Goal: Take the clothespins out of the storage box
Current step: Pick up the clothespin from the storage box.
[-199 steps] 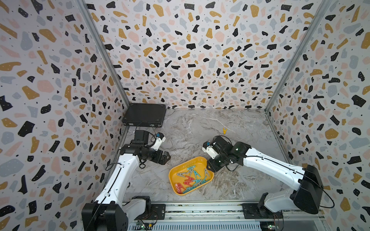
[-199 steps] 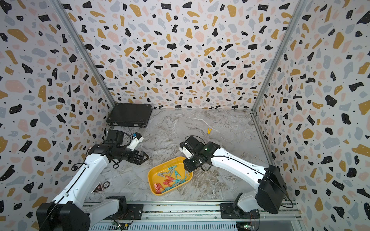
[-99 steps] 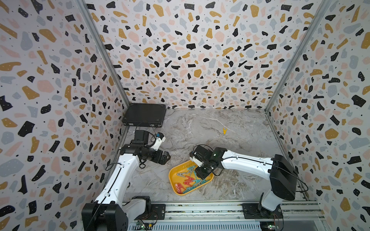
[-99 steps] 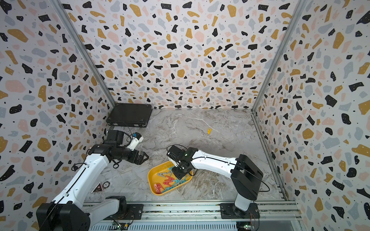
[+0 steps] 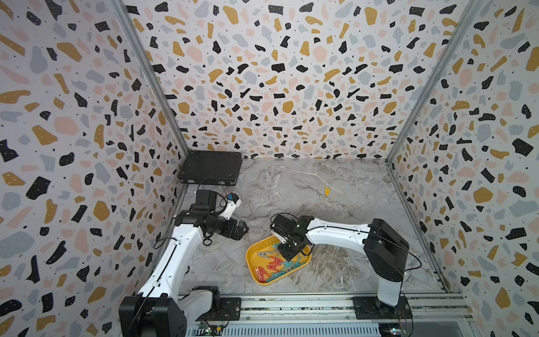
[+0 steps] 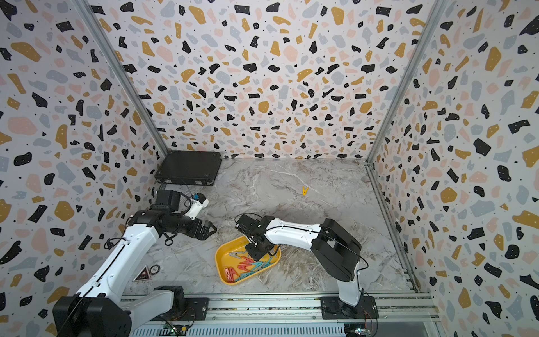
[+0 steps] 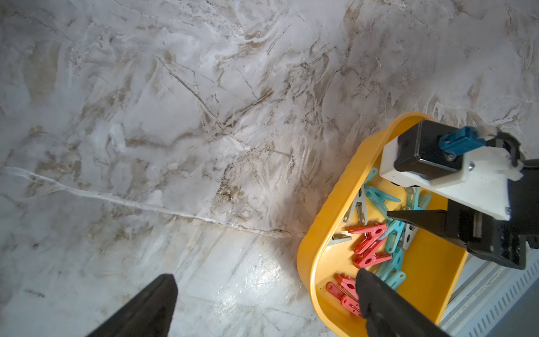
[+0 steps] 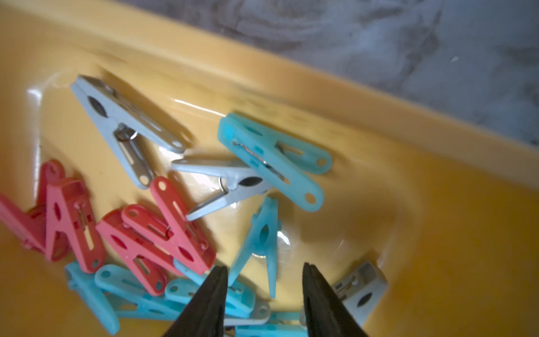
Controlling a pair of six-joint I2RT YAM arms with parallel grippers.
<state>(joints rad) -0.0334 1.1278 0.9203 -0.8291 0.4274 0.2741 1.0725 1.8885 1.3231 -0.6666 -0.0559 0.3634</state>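
Observation:
The yellow storage box (image 5: pixel 251 258) (image 6: pixel 220 259) lies near the table's front, with several teal, red and grey clothespins (image 5: pixel 275 264) (image 6: pixel 246 264) piled inside. My right gripper (image 5: pixel 287 253) (image 6: pixel 256 253) reaches down into the box. In the right wrist view it (image 8: pixel 264 268) is open, its tips just above the pile on either side of a teal clothespin (image 8: pixel 261 239), gripping nothing. One yellow clothespin (image 5: pixel 327 191) (image 6: pixel 305 191) lies alone on the table far behind. My left gripper (image 5: pixel 243 230) (image 7: pixel 265 277) hovers wide open and empty, left of the box (image 7: pixel 329 210).
A flat black hard case (image 5: pixel 210 167) sits in the back left corner against the wall. Patterned walls close in three sides. The metal mounting rail (image 5: pixel 291 305) runs along the front edge. A small warning sticker (image 6: pixel 143 274) lies on the table by the left arm's base.
My right arm swung in from the box's right side and lowered its gripper into the box, jaws spreading a little wider. The left arm has stayed still.

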